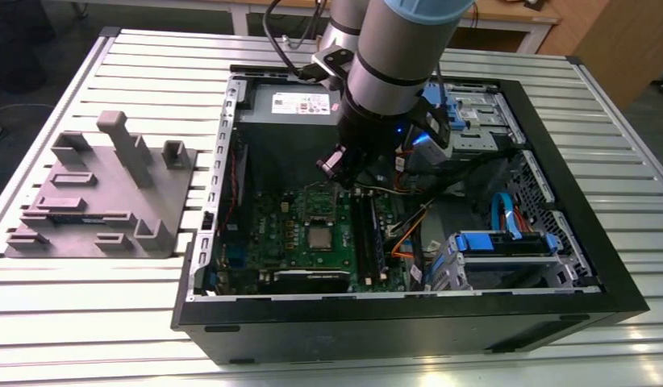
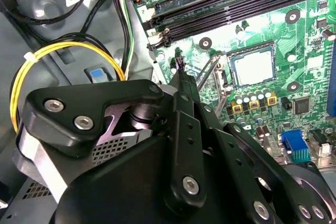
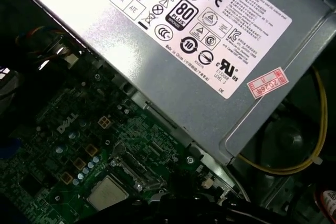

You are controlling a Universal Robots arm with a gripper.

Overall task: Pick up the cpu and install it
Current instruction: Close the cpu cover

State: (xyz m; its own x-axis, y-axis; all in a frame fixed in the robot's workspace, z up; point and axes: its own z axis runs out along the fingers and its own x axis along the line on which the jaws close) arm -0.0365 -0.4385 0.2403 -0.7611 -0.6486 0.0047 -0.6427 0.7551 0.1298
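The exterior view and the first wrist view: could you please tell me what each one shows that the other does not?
The exterior view alone shows the arm reaching into the open computer case, the grey fixture block on the slatted table, and the blue drive brackets. The first wrist view alone shows a yellow cable with a white tie beside the power supply. Both show the power supply with its white label, the green motherboard and the cpu lying on it.

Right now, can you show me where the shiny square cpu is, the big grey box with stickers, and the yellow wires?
cpu (image 2: 252,65), second wrist view, middle of its metal top.
power supply box (image 3: 173,45), first wrist view, on its labelled face.
yellow wires (image 2: 58,49), second wrist view, top of the loop.
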